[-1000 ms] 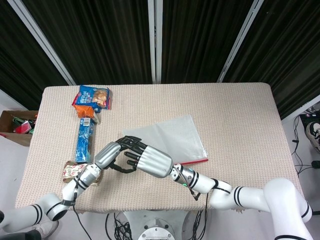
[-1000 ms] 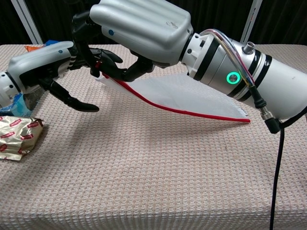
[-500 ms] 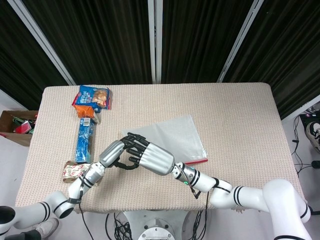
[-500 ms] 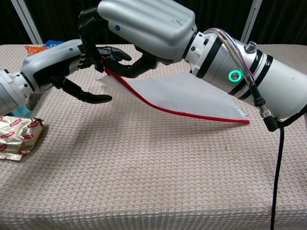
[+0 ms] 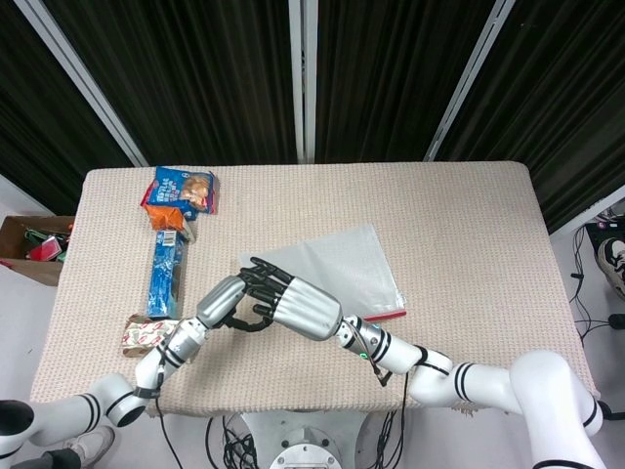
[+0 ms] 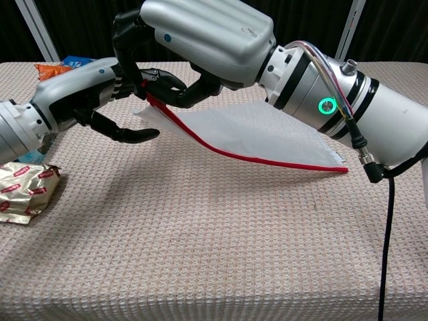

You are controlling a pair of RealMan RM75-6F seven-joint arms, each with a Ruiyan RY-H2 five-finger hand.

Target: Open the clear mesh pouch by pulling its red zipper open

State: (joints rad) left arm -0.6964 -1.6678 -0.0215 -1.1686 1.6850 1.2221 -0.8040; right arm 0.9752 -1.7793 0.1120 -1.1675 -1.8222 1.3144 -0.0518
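The clear mesh pouch (image 5: 337, 262) lies mid-table, its red zipper (image 6: 257, 158) along the near edge. Its left corner (image 6: 155, 114) is raised off the cloth while the right end rests on the table. My right hand (image 6: 200, 37) reaches across from the right and grips that raised corner with dark curled fingers (image 6: 184, 95). My left hand (image 6: 93, 93) meets it from the left, open near the red zipper end (image 6: 145, 87) while its fingers spread below. In the head view the two hands (image 5: 256, 298) overlap and hide the zipper's left end.
A blue snack bag (image 5: 182, 189) and a long blue packet (image 5: 166, 270) lie at the table's left. A gold-and-red wrapper (image 6: 23, 190) sits near the front left corner. A cardboard box (image 5: 24, 239) stands on the floor, off the table's left edge.
Both hands have shifted a little to the right together, with the pouch's left corner still raised. The left arm has stretched further in toward the right hand.
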